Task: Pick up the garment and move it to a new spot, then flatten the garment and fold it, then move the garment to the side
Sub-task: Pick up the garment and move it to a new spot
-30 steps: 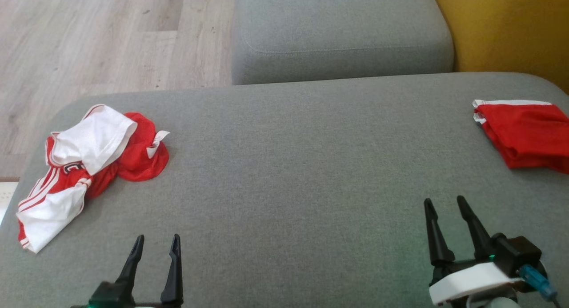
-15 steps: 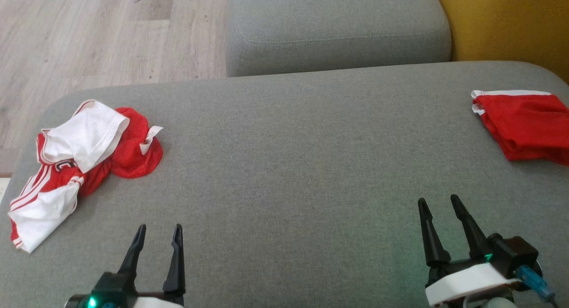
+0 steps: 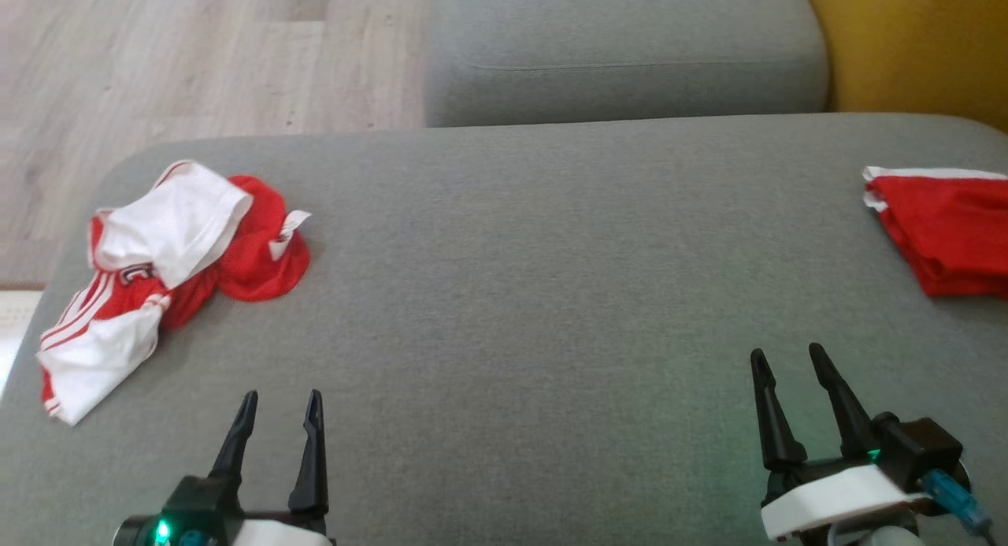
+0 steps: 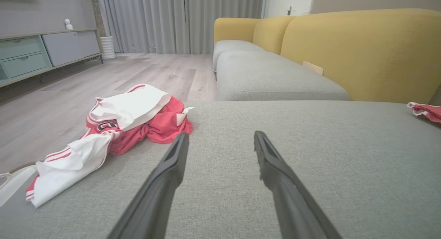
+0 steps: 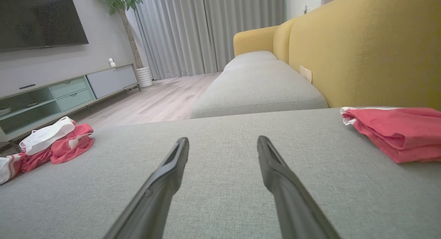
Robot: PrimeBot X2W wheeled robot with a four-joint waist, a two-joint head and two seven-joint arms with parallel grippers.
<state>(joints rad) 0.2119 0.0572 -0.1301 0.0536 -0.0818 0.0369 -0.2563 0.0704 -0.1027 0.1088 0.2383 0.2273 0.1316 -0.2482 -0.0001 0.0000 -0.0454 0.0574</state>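
A crumpled red-and-white garment (image 3: 157, 270) lies in a heap at the left end of the grey sofa cushion (image 3: 535, 294); it also shows as the garment (image 4: 120, 128) and, far left, the garment (image 5: 51, 142). My left gripper (image 3: 281, 400) hovers open near the cushion's front edge, below and right of the heap, with nothing between its fingers. My right gripper (image 3: 787, 357) stands open and empty at the lower right, well away from the heap. In the wrist views the left gripper (image 4: 220, 137) and the right gripper (image 5: 223, 140) both point across bare cushion.
A folded red garment (image 3: 941, 227) with a white edge lies at the cushion's right end, also seen as the folded garment (image 5: 392, 128). A second grey cushion (image 3: 622, 50) lies beyond, the yellow backrest (image 3: 921, 42) to the right, wooden floor (image 3: 157, 57) to the left.
The head camera has shifted, sliding the whole picture slightly. Both grippers stay open and roughly where they were; the garments have not moved.
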